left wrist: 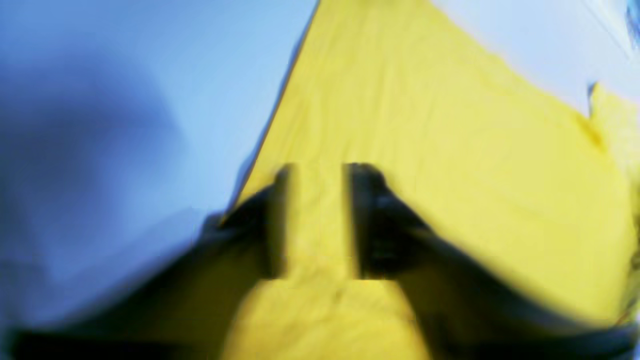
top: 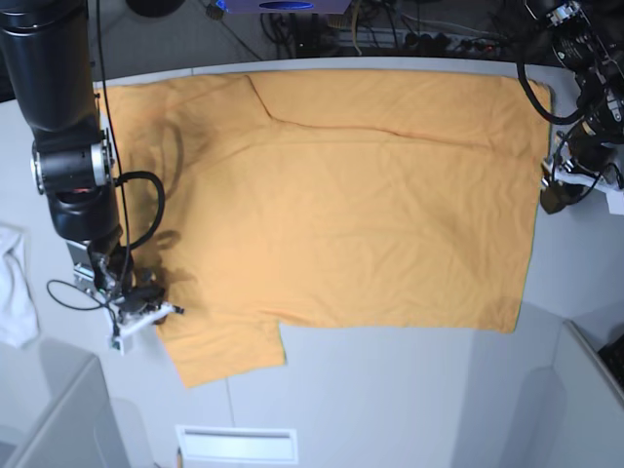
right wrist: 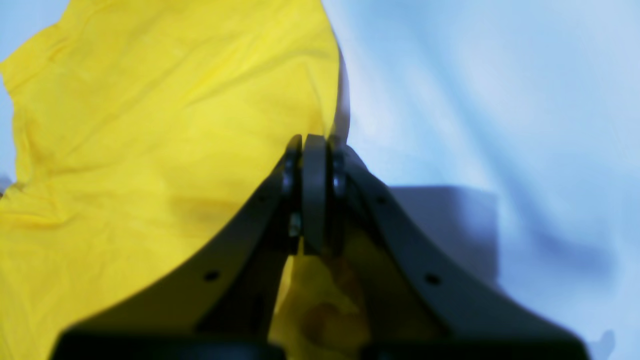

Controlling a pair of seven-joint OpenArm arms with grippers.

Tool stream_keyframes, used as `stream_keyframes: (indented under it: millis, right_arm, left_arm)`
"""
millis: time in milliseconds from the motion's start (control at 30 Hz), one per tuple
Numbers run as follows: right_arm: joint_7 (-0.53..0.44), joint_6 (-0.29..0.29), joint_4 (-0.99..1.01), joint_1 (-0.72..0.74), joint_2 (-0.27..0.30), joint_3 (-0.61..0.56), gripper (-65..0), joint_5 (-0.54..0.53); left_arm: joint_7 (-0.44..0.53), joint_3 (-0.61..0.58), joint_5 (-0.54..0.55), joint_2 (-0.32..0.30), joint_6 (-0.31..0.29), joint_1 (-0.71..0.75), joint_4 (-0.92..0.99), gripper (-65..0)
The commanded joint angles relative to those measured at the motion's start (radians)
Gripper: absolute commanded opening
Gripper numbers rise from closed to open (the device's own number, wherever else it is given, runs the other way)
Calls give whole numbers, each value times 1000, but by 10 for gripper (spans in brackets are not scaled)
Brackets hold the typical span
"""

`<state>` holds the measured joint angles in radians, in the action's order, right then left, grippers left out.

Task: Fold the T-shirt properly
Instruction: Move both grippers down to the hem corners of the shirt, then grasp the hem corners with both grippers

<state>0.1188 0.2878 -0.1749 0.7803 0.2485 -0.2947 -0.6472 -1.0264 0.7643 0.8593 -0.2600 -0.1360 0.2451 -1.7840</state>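
The light-orange T-shirt [top: 370,195] lies spread flat on the grey table [top: 409,390], one sleeve toward the front left and its hem toward the right. My right gripper [top: 146,310] is at the outer edge of the front-left sleeve. In the right wrist view the right gripper [right wrist: 314,142] is shut on the shirt's [right wrist: 150,125] edge. My left gripper [top: 553,200] is at the shirt's right edge. In the blurred left wrist view the left gripper [left wrist: 317,172] is open, with the shirt's [left wrist: 450,150] cloth showing between the fingers.
A small white cloth [top: 15,283] lies at the table's left edge. Cables [top: 409,34] run behind the table's back edge. A white slotted plate [top: 234,444] sits at the front edge. Raised grey panels [top: 585,400] flank the front corners.
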Motion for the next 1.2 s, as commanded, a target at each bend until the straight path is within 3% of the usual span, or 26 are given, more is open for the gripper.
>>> stream_keyframes:
  millis: [0,67,133,300,433,600,700,900,1167]
  right_arm:
    - [-18,4,-15,35,12,2,-650,-7]
    - [-17,4,-15,35,12,2,-650,-7]
    - [-12,4,-15,35,10,2,-650,-7]
    - [-14,4,-15,37,12,-1,-650,-7]
    - [-15,4,-15,40,10,-1,-650,-7]
    - [-18,4,-15,40,10,-1,-650,-7]
    - [-18,4,-15,40,10,2,-650,-7]
    - [-15,4,-15,40,10,4,-650,-7]
    - [-14,4,-16,38,10,4,-650,-9]
  left_arm:
    - [18,2,7,-20,14,-34,-9,-275]
    - [14,1,7,-28,35,-115,36,-153]
    - [14,-18,7,-63,37,-198,132,-100]
    - [33,-182,-16,-183,40,-415,436,-155]
    - [157,-366,-216,-218,37,-579,614,-156]
    - [295,-561,-355,-221,-4,-824,970,-155]
    - [455,-676,-424,-221,-64,-970,1228,-155]
    - [800,-856,-506,-177,-77,-1163,1617,-153]
    - [848,-874,-515,-95,-77,-1111,1630,-153]
